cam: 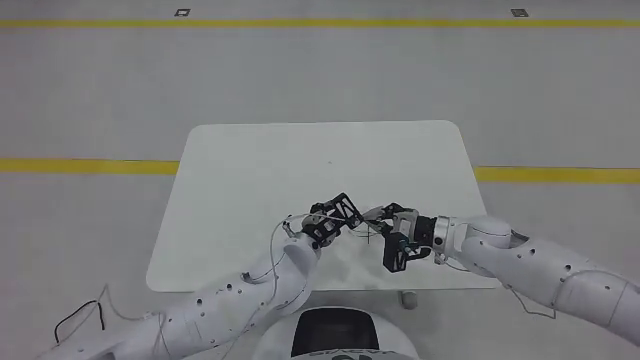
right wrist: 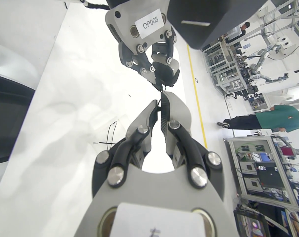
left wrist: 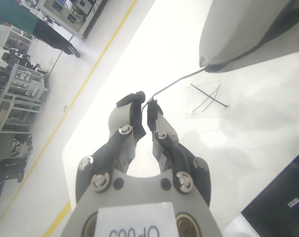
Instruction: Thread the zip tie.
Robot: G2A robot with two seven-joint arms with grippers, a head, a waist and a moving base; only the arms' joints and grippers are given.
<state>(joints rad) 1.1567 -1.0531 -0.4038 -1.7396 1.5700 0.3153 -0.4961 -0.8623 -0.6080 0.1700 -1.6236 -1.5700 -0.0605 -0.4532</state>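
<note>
Zip tie (left wrist: 175,83) is held above tabletop (cam: 300,160) | left pincer (left wrist: 146,103) is clamped on one end | right pincer (right wrist: 160,108) is clamped on the other | loose ties (left wrist: 208,98) are laid crossed on tabletop nearby

The table (left wrist: 164,38) looks smooth, the zip tie (left wrist: 174,83) plastic, the left tool (left wrist: 146,99) matt metal.

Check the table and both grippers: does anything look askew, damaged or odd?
Nothing stands out. The left gripper and right gripper face tip to tip above the table, fingers closed on the zip tie. Spare ties lie crossed on a clear sheet, loose but seemingly undamaged.
</note>
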